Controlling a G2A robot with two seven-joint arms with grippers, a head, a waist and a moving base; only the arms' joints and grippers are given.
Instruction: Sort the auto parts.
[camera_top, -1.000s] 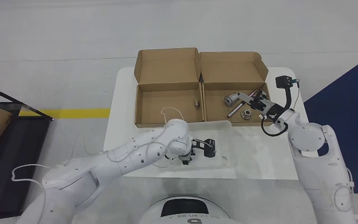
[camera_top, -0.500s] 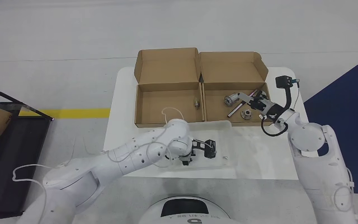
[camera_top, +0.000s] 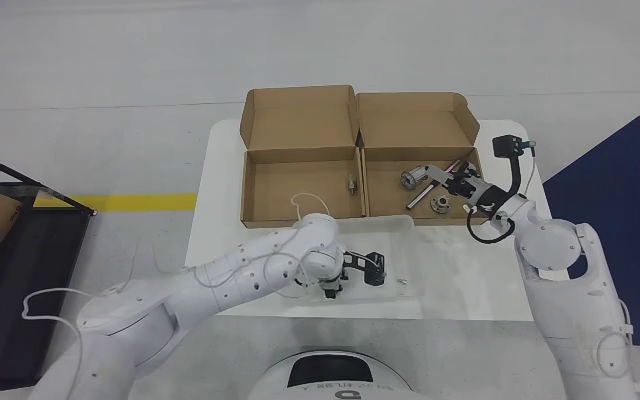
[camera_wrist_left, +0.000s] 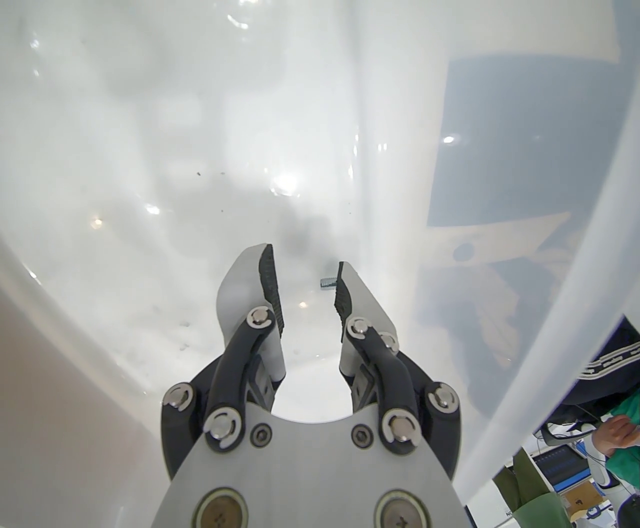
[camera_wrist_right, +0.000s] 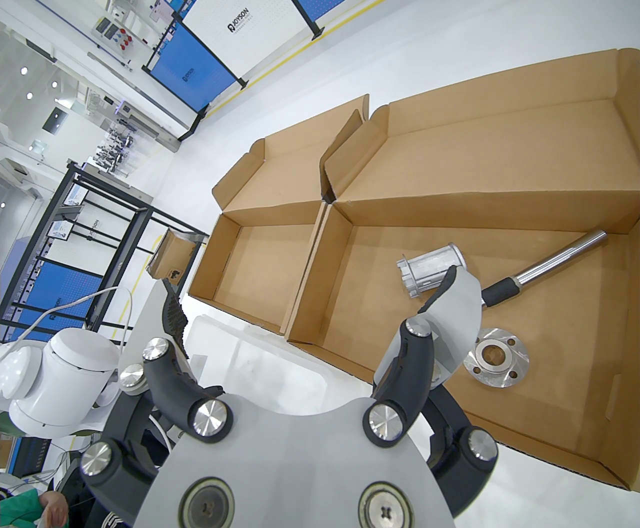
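My left gripper (camera_top: 377, 268) (camera_wrist_left: 305, 277) is open, low inside a translucent white tray (camera_top: 400, 226) (camera_wrist_left: 175, 150) in front of the boxes. A small metal bolt (camera_wrist_left: 327, 283) (camera_top: 401, 281) lies on the tray floor just beyond one fingertip, untouched. My right gripper (camera_top: 462, 186) (camera_wrist_right: 312, 305) is open and empty above the front part of the right cardboard box (camera_top: 452, 125) (camera_wrist_right: 500, 200). That box holds a ribbed metal cylinder (camera_wrist_right: 430, 267) (camera_top: 410, 177), a steel rod with a black grip (camera_wrist_right: 550, 262) (camera_top: 440, 178) and a round flange (camera_wrist_right: 496, 357) (camera_top: 438, 204).
The left cardboard box (camera_top: 265, 195) (camera_wrist_right: 250, 250) holds one small metal part (camera_top: 351, 185). Both boxes stand side by side at the back of the white table (camera_top: 225, 200), lids folded back. A black rack (camera_top: 20, 215) stands off the table's left side.
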